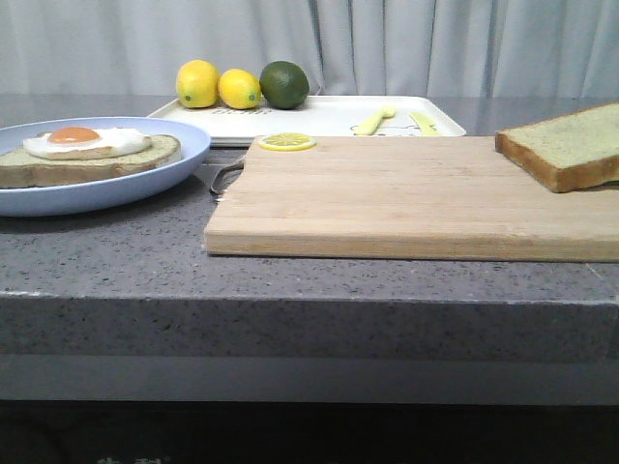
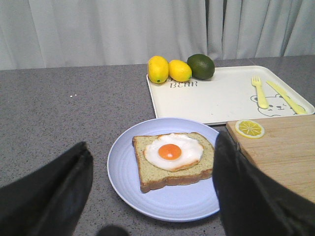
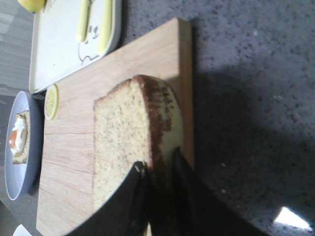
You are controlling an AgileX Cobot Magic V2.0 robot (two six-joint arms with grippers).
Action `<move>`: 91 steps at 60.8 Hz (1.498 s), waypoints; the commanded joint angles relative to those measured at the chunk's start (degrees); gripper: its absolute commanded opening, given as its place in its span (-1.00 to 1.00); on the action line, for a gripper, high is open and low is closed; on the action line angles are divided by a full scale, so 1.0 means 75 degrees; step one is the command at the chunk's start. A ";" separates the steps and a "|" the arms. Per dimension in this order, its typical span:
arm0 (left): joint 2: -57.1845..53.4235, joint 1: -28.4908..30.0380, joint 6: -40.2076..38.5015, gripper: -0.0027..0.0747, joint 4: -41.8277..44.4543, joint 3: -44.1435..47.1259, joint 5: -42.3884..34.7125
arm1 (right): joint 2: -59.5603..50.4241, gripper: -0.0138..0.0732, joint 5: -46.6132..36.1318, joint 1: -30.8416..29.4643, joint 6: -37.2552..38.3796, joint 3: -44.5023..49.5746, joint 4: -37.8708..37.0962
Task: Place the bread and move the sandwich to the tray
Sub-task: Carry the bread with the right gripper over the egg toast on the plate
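The bread (image 3: 123, 132) is a plain brown-crusted slice over the right end of the wooden cutting board (image 1: 406, 193). My right gripper (image 3: 158, 162) is shut on its crust edge, one finger on each face. In the front view the bread (image 1: 571, 145) sits tilted at the right border, and neither gripper shows there. The sandwich (image 2: 172, 157), bread topped with a fried egg, lies on the round light blue plate (image 2: 162, 206). Above it my left gripper (image 2: 151, 147) hangs open and empty. The white tray (image 1: 329, 116) stands behind the board.
Two lemons (image 1: 218, 85) and an avocado (image 1: 284, 84) sit on the tray's far left corner. A yellow fork (image 2: 260, 91) and knife (image 2: 286, 96) lie on its right side. A lemon slice (image 1: 286, 141) rests on the board's back left corner. A curtain hangs behind the table.
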 commanded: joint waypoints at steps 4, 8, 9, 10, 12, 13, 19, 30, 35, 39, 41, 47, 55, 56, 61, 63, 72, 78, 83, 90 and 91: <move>0.0110 -0.0067 0.0007 0.35 0.0048 -0.0187 -0.0638 | -0.0955 -0.39 0.1153 0.0074 0.0242 -0.0193 0.1120; 0.0110 -0.0067 0.0007 0.35 0.0048 -0.0187 -0.0638 | -0.1249 -0.39 0.1153 0.0272 0.0305 -0.0193 0.1431; 0.0110 -0.0067 0.0007 0.35 0.0048 -0.0187 -0.0638 | -0.1323 -0.39 0.1153 0.0363 0.0319 -0.0193 0.1539; 0.0110 -0.0067 0.0007 0.35 0.0048 -0.0187 -0.0638 | -0.1370 -0.39 0.1153 0.0429 0.0319 -0.0193 0.1622; 0.0110 -0.0067 0.0007 0.35 0.0048 -0.0187 -0.0638 | -0.1472 -0.39 0.1153 0.0626 0.0319 -0.0193 0.1831; 0.0110 -0.0067 0.0007 0.35 0.0048 -0.0187 -0.0638 | -0.1522 -0.39 0.1153 0.0761 0.0319 -0.0193 0.1971; 0.0110 -0.0067 0.0007 0.35 0.0048 -0.0187 -0.0638 | -0.1613 -0.39 0.1121 0.1652 0.0319 -0.0193 0.2876; 0.0110 -0.0067 0.0007 0.35 0.0021 -0.0187 -0.0638 | -0.1604 -0.39 -0.0236 0.3674 0.0319 -0.0193 0.4156; 0.0110 -0.0067 0.0007 0.35 0.0021 -0.0187 -0.0638 | -0.1590 -0.39 -0.1241 0.4753 0.0319 -0.0193 0.4538; 0.0110 -0.0067 0.0007 0.35 0.0021 -0.0187 -0.0638 | -0.1541 -0.39 -0.1997 0.5477 0.0311 -0.0193 0.4845; 0.0110 -0.0067 0.0007 0.35 0.0017 -0.0187 -0.0638 | -0.1498 -0.39 -0.2390 0.5875 0.0266 -0.0193 0.5079; 0.0110 -0.0067 0.0007 0.35 -0.0011 -0.0187 -0.0623 | -0.1275 -0.39 -0.3359 0.6800 -0.0059 -0.0357 0.5482; 0.0110 -0.0067 0.0007 0.35 -0.0011 -0.0187 -0.0539 | -0.0710 -0.39 -0.4030 0.7666 -0.0109 -0.1042 0.5482; 0.0110 -0.0067 0.0007 0.35 -0.0011 -0.0187 -0.0542 | -0.0643 -0.39 -0.4068 0.7777 -0.0102 -0.1128 0.5482; 0.0110 -0.0067 0.0007 0.35 -0.0011 -0.0187 -0.0524 | -0.0194 -0.39 -0.4349 0.8173 0.0043 -0.1654 0.5482; 0.0110 -0.0067 0.0007 0.35 -0.0011 -0.0187 -0.0524 | -0.0022 -0.39 -0.4528 0.8333 0.0186 -0.1855 0.5482; 0.0110 -0.0067 0.0007 0.34 -0.0011 -0.0187 -0.0524 | 0.0648 -0.39 -0.5407 0.8870 0.1095 -0.2561 0.5482; 0.0110 -0.0067 0.0007 0.34 -0.0011 -0.0187 -0.0524 | 0.1005 -0.39 -0.5782 0.9059 0.1573 -0.2866 0.5482; 0.0110 -0.0067 0.0007 0.34 -0.0013 -0.0187 -0.0524 | 0.1269 -0.39 -0.5980 0.9168 0.1827 -0.3106 0.5482; 0.0110 -0.0067 0.0007 0.34 -0.0013 -0.0187 -0.0508 | 0.1596 -0.39 -0.6168 0.9301 0.2016 -0.3413 0.5482; 0.0110 -0.0067 0.0007 0.34 -0.0013 -0.0187 -0.0508 | 0.1636 -0.39 -0.6201 0.9330 0.2037 -0.3461 0.5482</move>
